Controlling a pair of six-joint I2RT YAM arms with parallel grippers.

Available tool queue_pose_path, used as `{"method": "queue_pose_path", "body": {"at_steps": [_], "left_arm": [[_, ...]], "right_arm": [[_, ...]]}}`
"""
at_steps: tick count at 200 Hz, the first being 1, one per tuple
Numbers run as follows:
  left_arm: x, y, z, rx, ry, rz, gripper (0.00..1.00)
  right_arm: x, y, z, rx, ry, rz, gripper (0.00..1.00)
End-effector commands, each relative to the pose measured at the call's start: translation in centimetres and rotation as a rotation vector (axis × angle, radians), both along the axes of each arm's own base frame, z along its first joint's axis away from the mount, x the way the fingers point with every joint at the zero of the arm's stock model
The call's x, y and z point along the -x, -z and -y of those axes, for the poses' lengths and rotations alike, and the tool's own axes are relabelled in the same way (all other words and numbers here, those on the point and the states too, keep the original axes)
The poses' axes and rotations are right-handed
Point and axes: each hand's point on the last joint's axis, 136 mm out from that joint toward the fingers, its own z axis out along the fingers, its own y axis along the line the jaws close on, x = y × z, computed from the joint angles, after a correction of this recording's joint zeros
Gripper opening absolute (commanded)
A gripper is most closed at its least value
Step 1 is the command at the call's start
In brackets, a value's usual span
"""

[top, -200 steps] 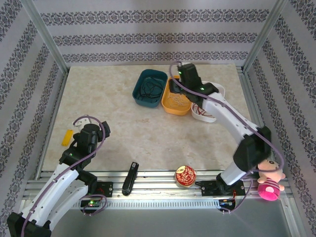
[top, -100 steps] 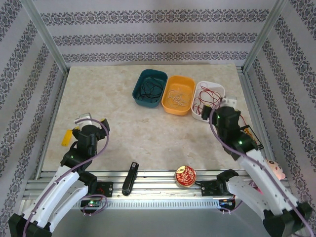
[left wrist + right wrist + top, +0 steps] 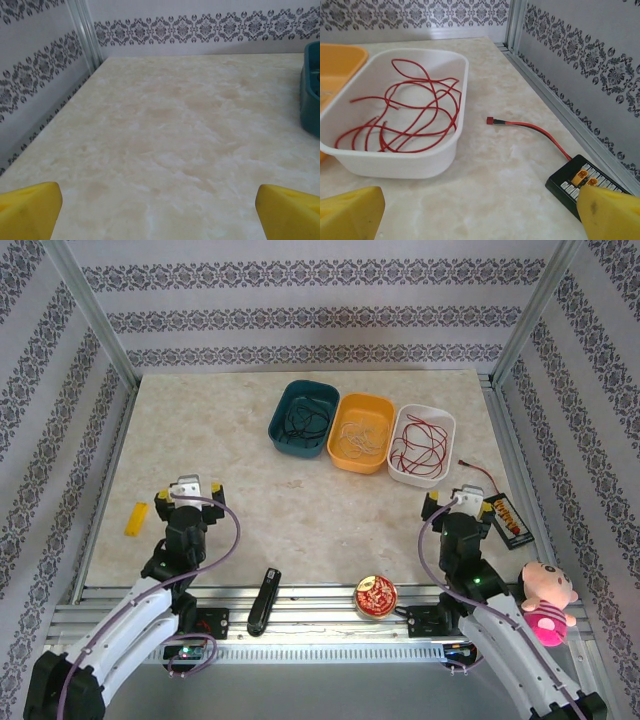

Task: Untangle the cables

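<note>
At the far left a small yellow block (image 3: 135, 518) lies on the tabletop (image 3: 250, 490), near its edge. Just right of it is the left gripper (image 3: 187, 487), its yellow fingers (image 3: 29, 211) spread wide with only bare marble between them. A black pen-like tool (image 3: 264, 600) lies across the near rail.

Toward the back, three bins stand side by side. The teal bin (image 3: 280, 410) holds the black cable (image 3: 303, 423). The orange bin (image 3: 350, 403) holds what seems to be the white cable (image 3: 358, 438), thin pale loops that are hard to make out from above. The white bin (image 3: 395, 162) holds the red cable (image 3: 405, 117) in loose loops.

A round red tin (image 3: 375, 597) sits at the near edge. The right gripper (image 3: 458, 498), fingers (image 3: 350, 212) likewise wide apart and empty, hangs near the white bin. Right of it lie a black connector board (image 3: 570, 182) with a red lead (image 3: 535, 129), and a pink plush toy (image 3: 545, 602).
</note>
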Motion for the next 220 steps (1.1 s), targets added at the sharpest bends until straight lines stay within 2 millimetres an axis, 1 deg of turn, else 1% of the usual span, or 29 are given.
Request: {"method": "queue_pose_path", "body": {"at_steps": [1, 30, 48, 86, 121, 144, 177, 215, 220], "left_arm": [[-1.1, -2.2, -0.2, -0.050, 0.006, 0.088, 0.99], [-2.3, -1.6, 0.4, -0.038, 0.057, 0.073, 0.99], [-3.1, -1.0, 0.3, -0.024, 0.065, 0.063, 0.99], [-5.2, 1.0, -0.4, 0.049, 0.087, -0.005, 0.99], [-6.7, 2.2, -0.7, 0.074, 0.099, -0.029, 0.99], [-7.3, 2.6, -1.0, 0.105, 0.105, -0.011, 0.99], [-8.2, 2.8, -0.7, 0.113, 0.153, 0.031, 0.99], [-9.2, 3.7, -0.6, 0.100, 0.195, 0.030, 0.99], [-9.3, 4.1, -0.5, 0.101, 0.201, 0.028, 0.99]], "right_arm": [[-0.7, -1.6, 0.9, 0.010, 0.037, 0.087, 0.98], [-1.1, 0.0, 2.1, -0.041, 0.072, 0.063, 0.98], [-1.1, 0.5, 2.8, -0.080, 0.096, 0.064, 0.98], [-1.1, 0.7, 3.2, -0.091, 0.102, 0.076, 0.98], [-1.1, 0.7, 3.1, -0.091, 0.098, 0.079, 0.98], [-1.0, 0.8, 3.3, -0.093, 0.106, 0.083, 0.98], [-1.0, 0.7, 3.3, -0.102, 0.109, 0.120, 0.98], [-0.9, 0.5, 3.3, -0.106, 0.103, 0.147, 0.98], [-0.9, 0.5, 3.3, -0.106, 0.104, 0.146, 0.98]]}}
